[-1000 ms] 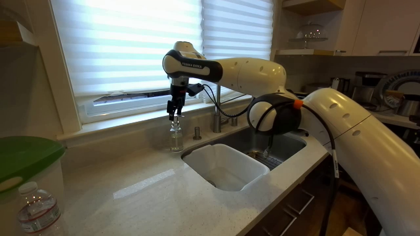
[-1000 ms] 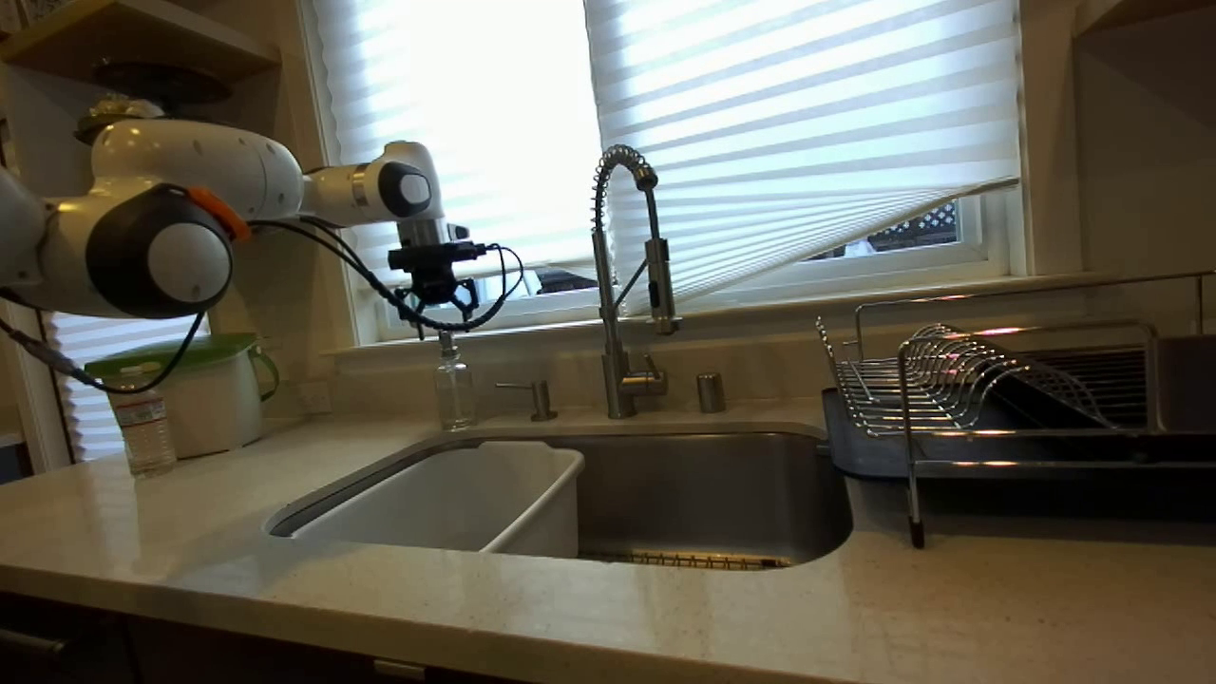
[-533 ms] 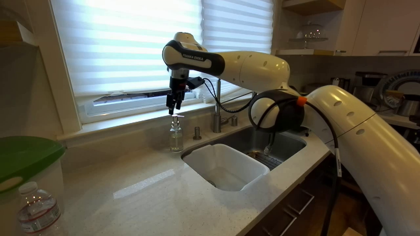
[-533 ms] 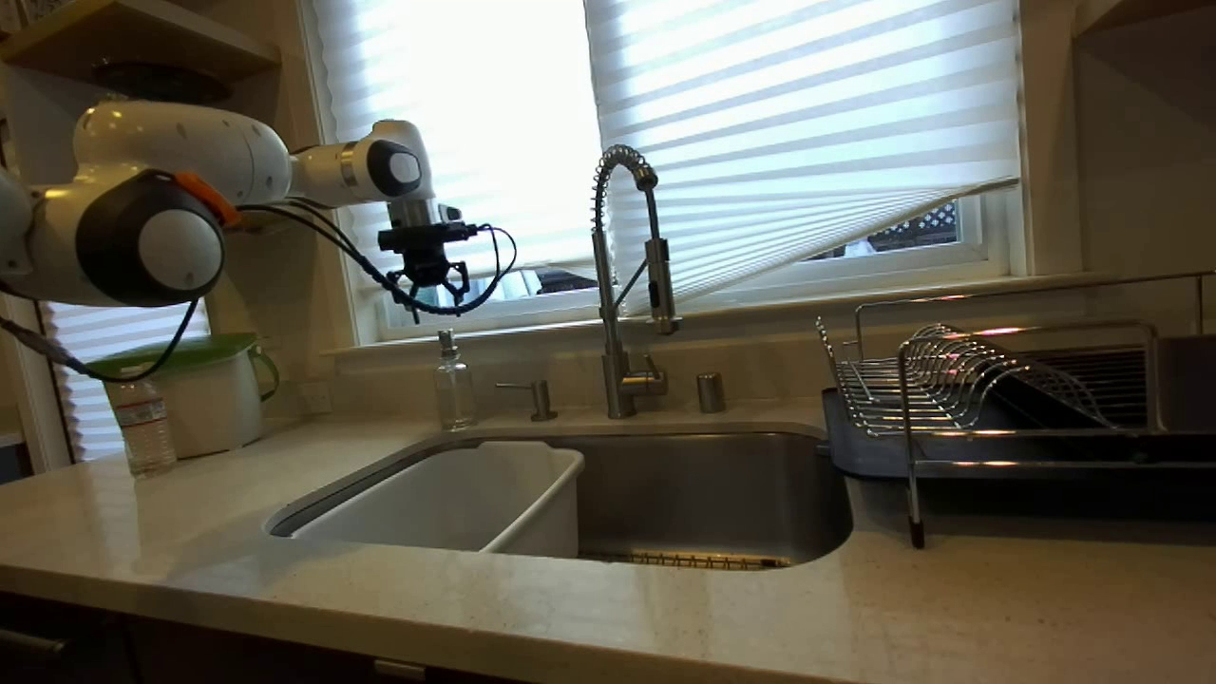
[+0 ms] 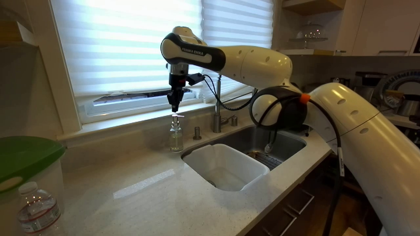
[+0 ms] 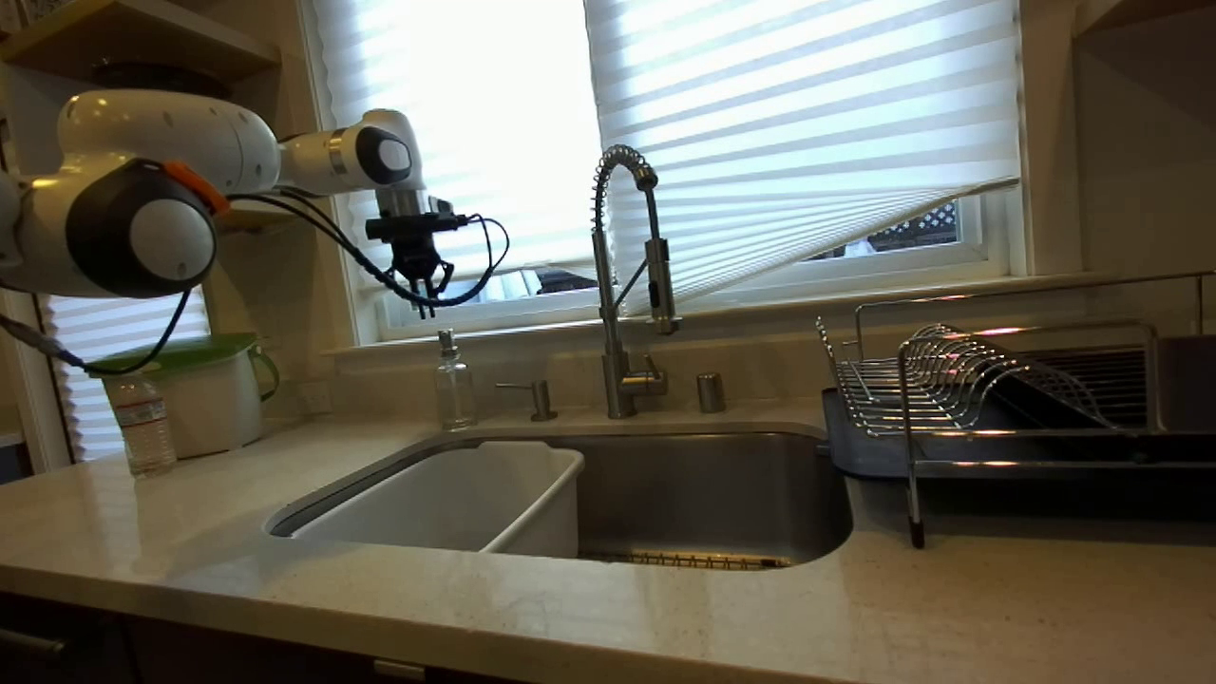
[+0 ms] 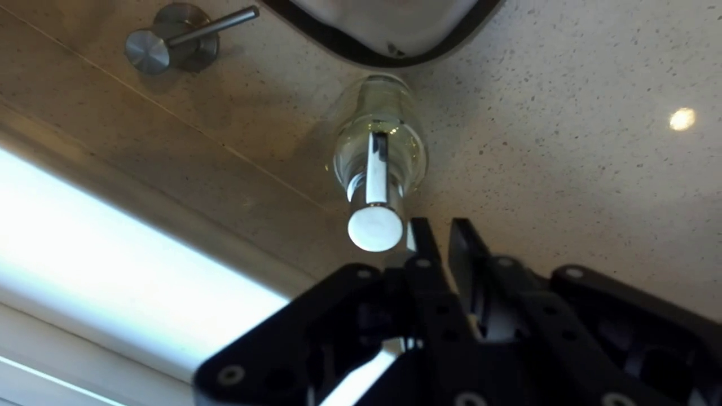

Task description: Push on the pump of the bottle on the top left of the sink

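Note:
The bottle (image 5: 176,139), clear with pale liquid inside, stands upright on the counter at the back corner of the sink (image 6: 712,484). Its shiny pump (image 7: 375,228) has a round flat top, and the nozzle points toward the basin in the wrist view. My gripper (image 5: 175,110) hangs pointing down just above the pump in an exterior view, apart from it. In the wrist view the gripper (image 7: 440,221) has its fingertips to the right of the pump top. A narrow gap shows between the fingers, with nothing in it.
Right of the bottle stand a built-in soap dispenser (image 6: 541,399) and the tall metal faucet (image 6: 613,351). A white tub (image 5: 226,167) sits in the sink. The window ledge (image 5: 147,116) runs close behind. A dish rack (image 6: 950,380) is at the right.
My gripper has risen from around the pump's height to above it. Its fingers have come from wide apart to a narrow gap. The bottle has stayed in place.

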You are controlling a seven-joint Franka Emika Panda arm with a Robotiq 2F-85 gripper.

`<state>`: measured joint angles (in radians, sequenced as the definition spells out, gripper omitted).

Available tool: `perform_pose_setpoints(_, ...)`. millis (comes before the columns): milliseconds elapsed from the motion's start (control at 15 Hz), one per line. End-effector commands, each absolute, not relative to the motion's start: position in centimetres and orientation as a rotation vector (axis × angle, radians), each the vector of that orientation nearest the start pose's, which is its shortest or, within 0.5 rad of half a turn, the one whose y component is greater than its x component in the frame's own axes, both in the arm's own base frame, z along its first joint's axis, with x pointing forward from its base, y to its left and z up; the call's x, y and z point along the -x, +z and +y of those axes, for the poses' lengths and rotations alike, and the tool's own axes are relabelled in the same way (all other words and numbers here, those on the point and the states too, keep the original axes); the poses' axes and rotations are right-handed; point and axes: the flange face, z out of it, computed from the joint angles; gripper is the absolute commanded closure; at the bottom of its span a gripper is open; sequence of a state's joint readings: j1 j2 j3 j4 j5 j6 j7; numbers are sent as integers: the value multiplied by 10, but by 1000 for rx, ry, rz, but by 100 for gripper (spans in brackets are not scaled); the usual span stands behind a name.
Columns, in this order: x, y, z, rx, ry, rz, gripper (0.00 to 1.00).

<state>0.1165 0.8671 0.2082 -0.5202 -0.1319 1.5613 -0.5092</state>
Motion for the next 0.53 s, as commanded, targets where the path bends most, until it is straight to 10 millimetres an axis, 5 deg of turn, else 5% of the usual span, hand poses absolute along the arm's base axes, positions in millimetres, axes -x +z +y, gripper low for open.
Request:
perform_pose_setpoints(0,-743,541,152,2964,-260,-1095,100)
perform_pose_setpoints(467,-742,536,155,3039,-215,-1096,100)
